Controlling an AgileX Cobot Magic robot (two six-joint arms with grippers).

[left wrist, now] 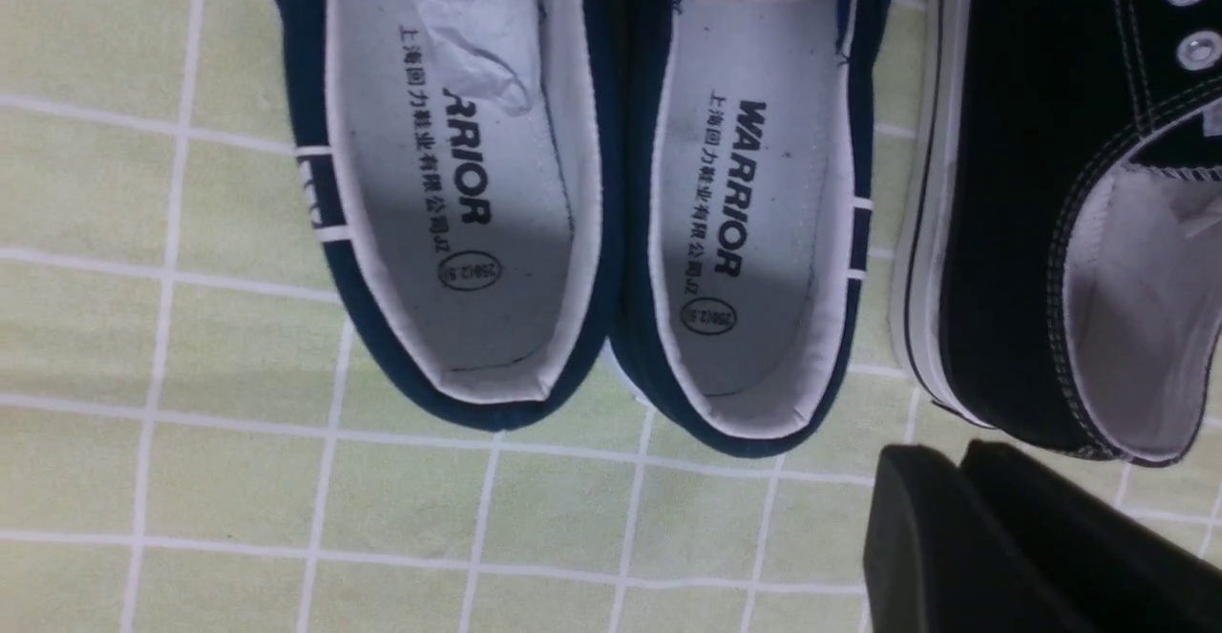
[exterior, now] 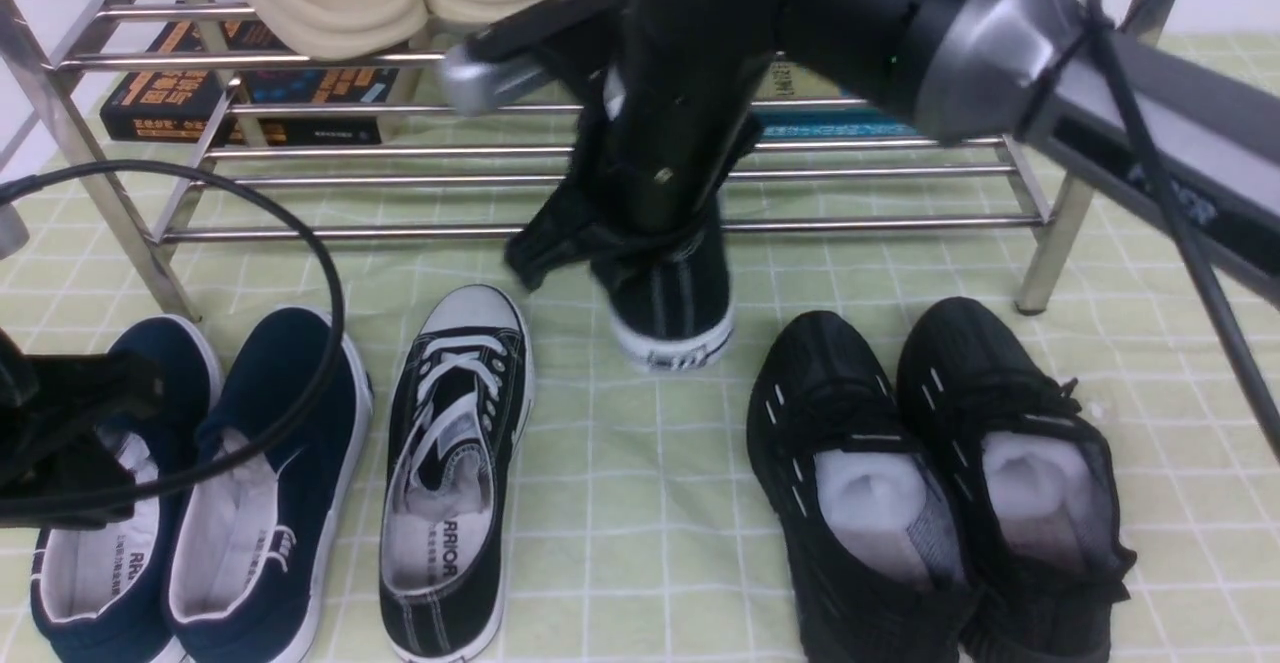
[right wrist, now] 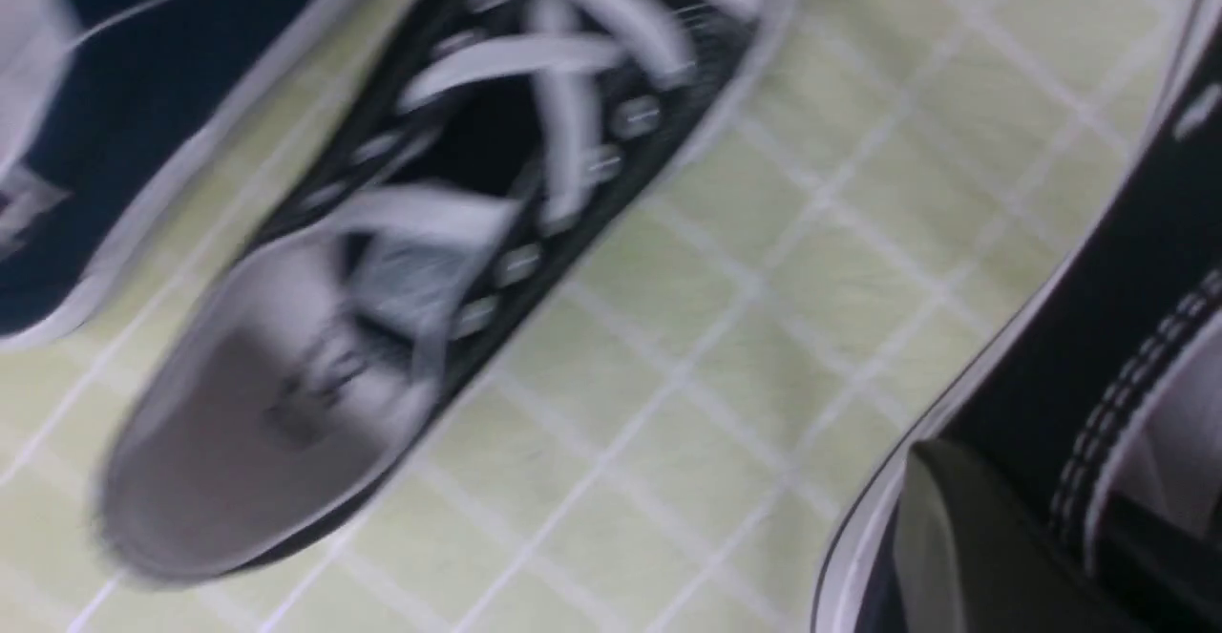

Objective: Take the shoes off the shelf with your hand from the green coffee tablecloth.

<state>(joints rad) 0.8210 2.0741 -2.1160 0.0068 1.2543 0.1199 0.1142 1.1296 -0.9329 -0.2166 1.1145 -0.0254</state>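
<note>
while gripping one black sneaker, the right claw hovers above green cloth.

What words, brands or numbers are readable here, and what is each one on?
"WARRIOR": insole of the right-hand navy slip-on.
"RRIOR", partly covered: insole of the left-hand navy slip-on.
"RRIOR": insole of the black lace-up sneaker.
Chinese lettering runs beside each navy insole's brand.
Too small or blurred: the circled sizes, the book spines, the mark on the lifted sneaker's heel.
</note>
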